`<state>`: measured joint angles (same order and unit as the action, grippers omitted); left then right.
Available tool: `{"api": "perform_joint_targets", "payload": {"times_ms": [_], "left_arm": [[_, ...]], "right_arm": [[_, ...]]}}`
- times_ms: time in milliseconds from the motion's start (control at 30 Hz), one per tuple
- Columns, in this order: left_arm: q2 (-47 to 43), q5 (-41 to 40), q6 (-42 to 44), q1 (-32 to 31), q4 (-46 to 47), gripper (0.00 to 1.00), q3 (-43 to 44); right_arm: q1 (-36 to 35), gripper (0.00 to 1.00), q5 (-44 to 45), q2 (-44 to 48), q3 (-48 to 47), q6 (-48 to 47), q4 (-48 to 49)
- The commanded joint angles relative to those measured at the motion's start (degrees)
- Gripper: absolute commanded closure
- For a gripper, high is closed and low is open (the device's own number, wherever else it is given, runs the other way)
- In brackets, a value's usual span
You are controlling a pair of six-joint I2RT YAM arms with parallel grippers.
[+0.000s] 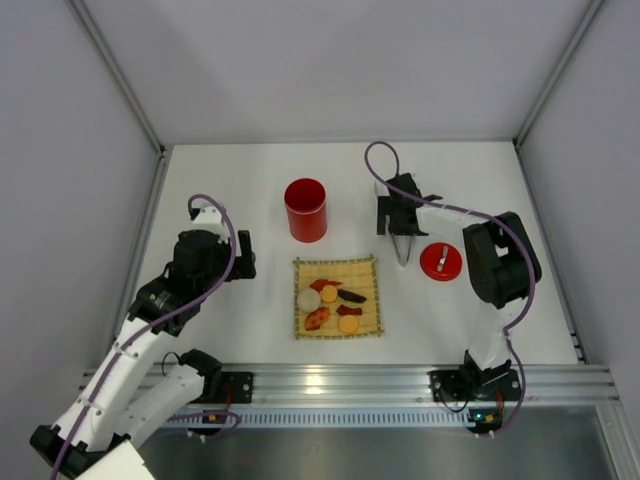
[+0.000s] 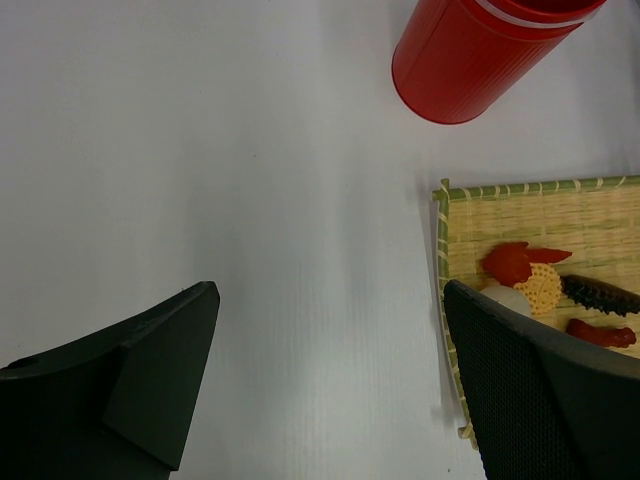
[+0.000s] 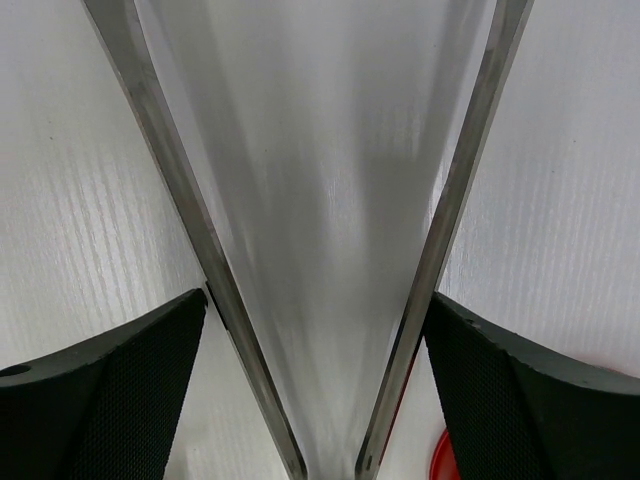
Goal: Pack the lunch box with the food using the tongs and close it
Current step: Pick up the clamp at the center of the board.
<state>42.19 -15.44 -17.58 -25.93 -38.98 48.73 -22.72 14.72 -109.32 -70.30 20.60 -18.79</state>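
Note:
The red lunch box stands open at the back of the table. Its red lid with a silver handle lies flat to the right. The food lies on a bamboo mat. The silver tongs lie on the table between mat and lid. My right gripper straddles them from above, a fingertip touching the outside of each arm. My left gripper hangs wide open over bare table left of the mat.
White walls enclose the table on three sides. An aluminium rail with both arm bases runs along the near edge. The lid lies right beside the tongs' joined end.

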Motion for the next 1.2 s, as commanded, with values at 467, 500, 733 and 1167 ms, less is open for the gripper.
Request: {"api": "perform_joint_targets", "payload": {"times_ms": [467,500,733,1167], "left_arm": [[0.17,-0.82,-2.80,-0.17,-2.06,0.01,3.38],[-0.01,-0.90,-2.98,-0.17,-2.59,0.01,4.26],[-5.54,-2.14,-4.03,-0.08,-3.47,0.01,3.57],[-5.90,-1.43,-6.06,-0.08,-1.62,0.01,2.16]], "right_arm": [[0.92,0.45,-2.86,3.75,2.71,1.20,2.79],[0.84,0.47,-2.59,4.46,2.89,1.11,2.62],[-0.74,0.48,-0.22,12.89,1.93,0.41,-2.03],[-3.56,0.48,1.63,28.10,5.34,0.14,-8.02]]}}
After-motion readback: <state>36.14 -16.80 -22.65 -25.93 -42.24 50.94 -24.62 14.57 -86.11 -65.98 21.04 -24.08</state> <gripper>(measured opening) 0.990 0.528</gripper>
